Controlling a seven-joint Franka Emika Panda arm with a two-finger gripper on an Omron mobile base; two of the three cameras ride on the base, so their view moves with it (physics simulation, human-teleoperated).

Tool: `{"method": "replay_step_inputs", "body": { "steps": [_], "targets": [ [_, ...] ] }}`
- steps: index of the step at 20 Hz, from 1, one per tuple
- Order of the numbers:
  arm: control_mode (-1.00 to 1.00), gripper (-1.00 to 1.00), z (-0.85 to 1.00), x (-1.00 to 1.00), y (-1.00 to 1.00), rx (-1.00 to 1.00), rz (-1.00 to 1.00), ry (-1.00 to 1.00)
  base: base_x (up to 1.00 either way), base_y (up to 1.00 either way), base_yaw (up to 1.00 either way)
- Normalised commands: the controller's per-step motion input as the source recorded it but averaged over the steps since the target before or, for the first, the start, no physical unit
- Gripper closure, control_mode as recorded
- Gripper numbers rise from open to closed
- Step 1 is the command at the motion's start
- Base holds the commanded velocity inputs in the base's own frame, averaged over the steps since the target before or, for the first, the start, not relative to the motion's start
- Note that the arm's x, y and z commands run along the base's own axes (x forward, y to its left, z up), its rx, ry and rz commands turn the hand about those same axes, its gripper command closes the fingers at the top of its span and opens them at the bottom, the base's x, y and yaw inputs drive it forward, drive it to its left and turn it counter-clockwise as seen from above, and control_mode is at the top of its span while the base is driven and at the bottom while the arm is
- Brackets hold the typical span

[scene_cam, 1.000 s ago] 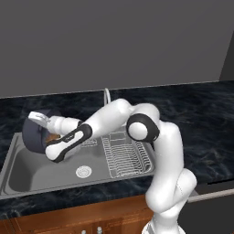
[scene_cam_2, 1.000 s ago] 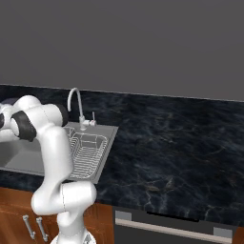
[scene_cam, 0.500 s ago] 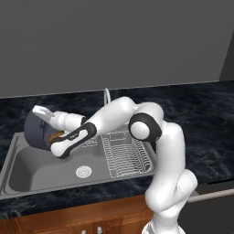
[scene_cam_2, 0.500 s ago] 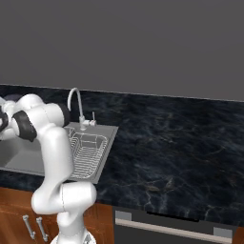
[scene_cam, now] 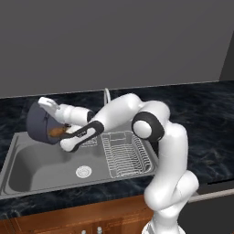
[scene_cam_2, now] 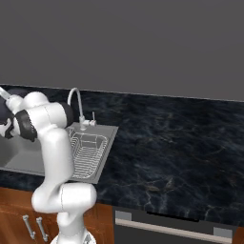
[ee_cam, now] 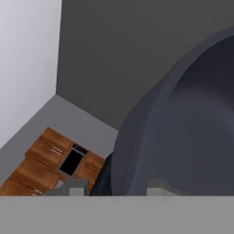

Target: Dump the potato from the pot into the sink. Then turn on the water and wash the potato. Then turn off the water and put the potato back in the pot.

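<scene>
The dark blue-grey pot hangs tipped on its side above the left part of the sink, mouth turned right and downward. My gripper is shut on its upper rim. A small brown potato lies at the lower lip of the pot's mouth, over the basin. In the hand view the pot's dark wall takes up the right side, with its rim between the fingertips of my gripper. At the left edge of the right base view, part of the pot shows beside the arm.
A round white drain sits in the basin floor. The wire rack fills the sink's right part, and the curved faucet rises behind it. Black marble counter stretches to the right. Wooden cabinets lie below.
The hand has lifted a little and rolled further, tipping the pot more onto its side over the sink. The potato stays at the pot's mouth.
</scene>
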Motion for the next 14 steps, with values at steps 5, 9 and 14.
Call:
{"method": "replay_step_inputs", "body": {
  "steps": [5, 9, 14],
  "targets": [
    [-1.00, 1.00, 0.00, 0.35, -0.32, 0.19, 0.03, -0.05, 0.00, 0.00, 0.00],
    [-1.00, 1.00, -0.02, 0.32, -0.28, 0.15, 0.01, -0.06, 0.00, 0.00, 0.00],
    [-1.00, 1.00, -0.23, 0.06, -0.23, 0.19, 0.01, -0.03, 0.00, 0.00, 0.00]
  ]
}}
